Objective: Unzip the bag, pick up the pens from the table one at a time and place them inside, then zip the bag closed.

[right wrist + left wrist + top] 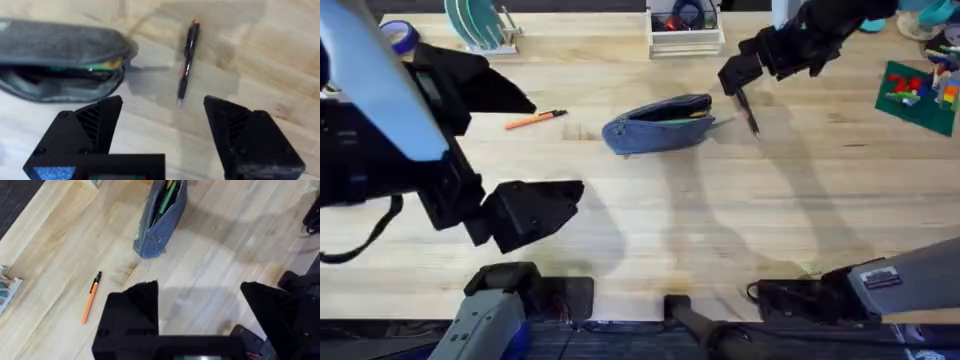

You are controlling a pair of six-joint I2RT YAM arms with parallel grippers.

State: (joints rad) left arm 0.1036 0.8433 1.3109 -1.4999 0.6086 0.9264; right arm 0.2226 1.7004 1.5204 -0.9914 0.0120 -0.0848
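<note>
The blue-grey bag [660,125] lies mid-table with its zipper open, green and yellow items showing inside [161,217] [60,60]. An orange pen [535,119] with a black end rests left of the bag [90,297]. A black pen [748,112] lies just right of the bag [186,55]. My right gripper [735,72] hovers open above the black pen, which lies just ahead of its spread fingers [162,127]. My left gripper [545,205] is open high over the left-middle of the table, with bare table between its fingers [200,315].
A dish rack with teal plates [480,25] and a tape roll [400,38] stand at the back left. A white bin [685,28] sits at the back centre. A green plate with toy bricks [920,95] lies at the far right.
</note>
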